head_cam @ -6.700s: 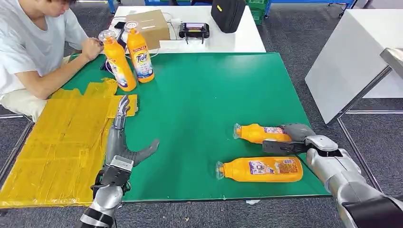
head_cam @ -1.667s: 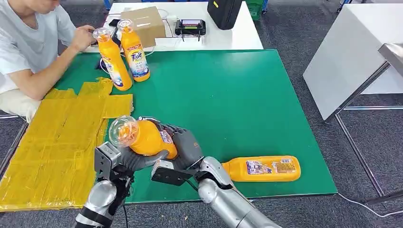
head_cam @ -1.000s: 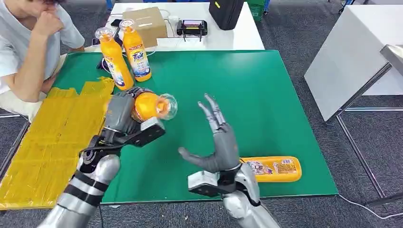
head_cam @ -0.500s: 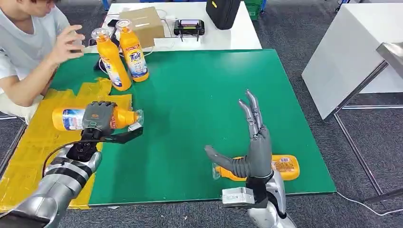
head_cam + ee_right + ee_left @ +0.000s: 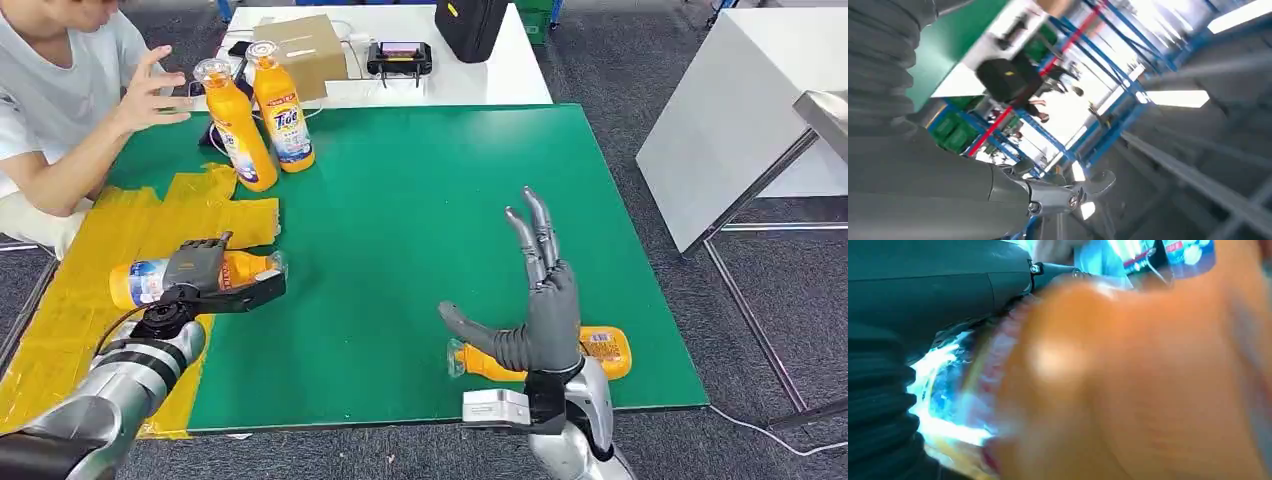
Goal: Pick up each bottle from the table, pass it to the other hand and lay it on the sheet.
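Observation:
My left hand [image 5: 197,268] grips an orange bottle [image 5: 140,281] that lies sideways low over the yellow sheet [image 5: 110,290], cap toward the green mat. The left wrist view shows the same bottle [image 5: 1148,390] as an orange blur against my left hand [image 5: 923,295]. My right hand [image 5: 535,300] is raised with its fingers spread and holds nothing; its thumb [image 5: 1058,195] shows in the right wrist view. Behind it a second orange bottle [image 5: 600,350] lies on its side near the mat's front edge. Two more orange bottles [image 5: 235,125] [image 5: 283,110] stand upright at the mat's far left.
A person [image 5: 60,100] sits at the left side of the table, one hand raised near the standing bottles. A white table behind carries a cardboard box [image 5: 300,45], a small device [image 5: 400,57] and a black bag [image 5: 475,25]. The green mat [image 5: 430,200] covers the table.
My left hand has lowered the bottle toward the yellow sheet and slightly nearer me. My right hand has risen and spread open. The person's hand has shifted near the standing bottles.

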`<move>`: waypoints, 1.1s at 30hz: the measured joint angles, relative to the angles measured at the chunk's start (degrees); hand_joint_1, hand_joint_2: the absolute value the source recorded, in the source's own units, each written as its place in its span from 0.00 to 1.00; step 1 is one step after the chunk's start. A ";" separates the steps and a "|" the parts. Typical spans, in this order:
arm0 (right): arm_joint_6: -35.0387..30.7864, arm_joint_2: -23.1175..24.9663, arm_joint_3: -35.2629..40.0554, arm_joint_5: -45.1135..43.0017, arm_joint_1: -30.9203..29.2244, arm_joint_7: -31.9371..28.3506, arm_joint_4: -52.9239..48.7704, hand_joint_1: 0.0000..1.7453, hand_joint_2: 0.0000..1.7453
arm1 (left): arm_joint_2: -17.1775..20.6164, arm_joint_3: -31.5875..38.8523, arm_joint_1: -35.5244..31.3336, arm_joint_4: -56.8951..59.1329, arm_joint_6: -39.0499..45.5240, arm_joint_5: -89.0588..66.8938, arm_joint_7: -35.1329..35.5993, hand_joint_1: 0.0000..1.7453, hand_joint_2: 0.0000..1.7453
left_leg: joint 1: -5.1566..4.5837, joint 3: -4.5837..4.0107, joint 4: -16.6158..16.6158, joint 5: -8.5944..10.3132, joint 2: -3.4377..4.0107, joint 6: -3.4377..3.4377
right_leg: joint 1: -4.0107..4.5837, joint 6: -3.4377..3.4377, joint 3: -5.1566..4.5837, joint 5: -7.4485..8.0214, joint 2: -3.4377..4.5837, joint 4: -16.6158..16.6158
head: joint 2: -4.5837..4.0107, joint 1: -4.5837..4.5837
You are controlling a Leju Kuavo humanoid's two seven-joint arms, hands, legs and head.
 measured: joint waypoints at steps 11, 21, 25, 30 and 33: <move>6.66 -2.58 0.09 6.43 -0.70 5.00 3.24 0.00 1.00 | -0.96 6.31 0.99 -0.52 5.44 4.12 -4.58 0.00 1.00 | 0.00 -0.01 0.00 0.04 -0.02 0.04 | 0.00 0.02 0.01 0.02 0.00 0.01 | 0.00 -0.02; 16.90 -11.80 2.88 12.01 -1.47 7.29 8.70 0.00 1.00 | -1.64 15.41 11.12 -20.52 8.69 27.11 -21.77 0.00 1.00 | -0.03 -0.03 0.01 0.02 -0.01 0.05 | -0.02 0.02 -0.01 0.01 -0.02 -0.01 | 0.00 0.00; 18.33 -14.74 2.80 12.83 0.03 8.80 9.40 0.00 1.00 | -2.08 16.78 15.08 -29.10 7.46 31.23 -23.99 0.00 1.00 | -0.03 -0.03 0.01 0.00 -0.01 0.05 | -0.02 0.03 -0.01 0.00 -0.02 -0.03 | 0.00 -0.02; 19.40 -18.65 2.27 15.08 3.70 10.70 10.98 0.00 1.00 | -3.70 16.96 21.31 -42.55 5.71 33.89 -24.66 0.00 1.00 | -0.03 -0.10 0.01 -0.04 -0.09 0.04 | -0.02 0.15 -0.02 -0.08 -0.02 -0.03 | 0.00 0.00; 19.51 -19.61 2.23 15.16 4.30 10.85 11.54 0.00 1.00 | -4.13 16.96 22.70 -46.12 5.65 34.09 -24.66 0.00 1.00 | -0.03 -0.07 0.01 -0.07 -0.07 0.01 | -0.02 0.15 -0.03 -0.07 -0.01 -0.03 | 0.00 -0.02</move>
